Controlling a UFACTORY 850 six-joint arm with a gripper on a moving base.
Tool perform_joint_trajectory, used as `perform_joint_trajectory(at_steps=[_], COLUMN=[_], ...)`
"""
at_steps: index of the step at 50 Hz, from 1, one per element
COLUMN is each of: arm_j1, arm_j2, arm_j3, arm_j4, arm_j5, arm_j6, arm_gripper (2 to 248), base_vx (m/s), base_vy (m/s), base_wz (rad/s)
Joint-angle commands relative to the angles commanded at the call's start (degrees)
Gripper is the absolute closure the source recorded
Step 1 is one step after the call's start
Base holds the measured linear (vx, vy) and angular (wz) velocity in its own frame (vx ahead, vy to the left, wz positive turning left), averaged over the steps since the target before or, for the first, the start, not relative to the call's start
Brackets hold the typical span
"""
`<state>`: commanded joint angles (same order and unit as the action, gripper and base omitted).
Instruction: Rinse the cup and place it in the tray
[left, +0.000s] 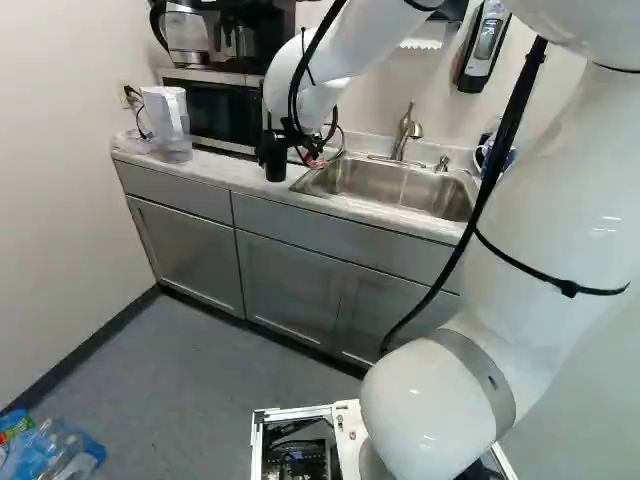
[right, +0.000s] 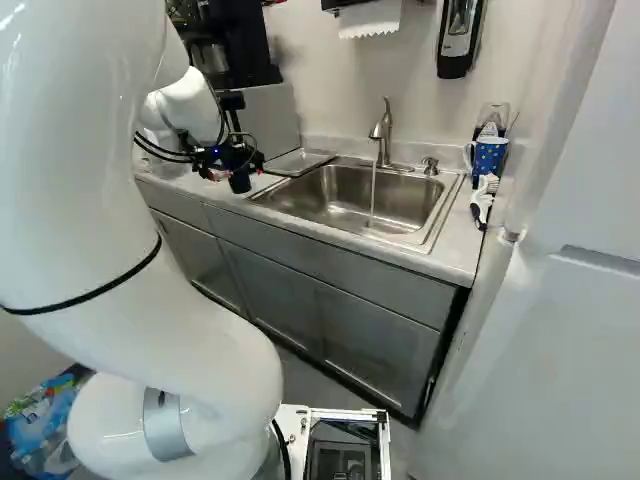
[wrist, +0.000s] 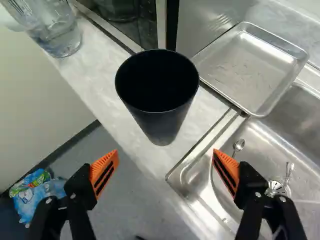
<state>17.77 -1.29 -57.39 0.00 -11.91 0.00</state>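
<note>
In the right base view my gripper (right: 225, 157) is over the counter left of the sink, close to the black cup (right: 240, 182). The wrist view shows the gripper (wrist: 166, 159) open, its orange pads wide apart with nothing between them. Ahead of the fingertips the black cup (wrist: 159, 112) stands upright on the counter, mouth up. Beyond the cup, on the sink's side, lies the shallow metal tray (wrist: 245, 67). A thin stream of water (right: 373, 195) runs from the faucet (right: 382, 135) into the sink (right: 345, 205).
A clear pitcher (left: 168, 120) stands at the counter's far end, near the microwave (left: 222, 110). Spoons (wrist: 239, 145) lie in the sink. A blue mug (right: 489, 158) and a white-handled brush (right: 481, 205) are at the sink's right. A fridge-like white panel (right: 560, 330) borders the right side.
</note>
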Motion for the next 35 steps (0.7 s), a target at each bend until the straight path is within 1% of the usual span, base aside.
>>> perform_joint_trajectory(at_steps=[18,35], arm_j1=[0.0,0.0], arm_j2=[-0.11,-1.83], arm_j3=[0.02,0.28], arm_j4=[0.0,0.0], arm_j5=[2.01,6.4], arm_j6=[0.0,0.0], arm_gripper=[3,3], base_vx=[0.0,0.0], base_vy=[0.0,0.0], base_wz=[0.0,0.0])
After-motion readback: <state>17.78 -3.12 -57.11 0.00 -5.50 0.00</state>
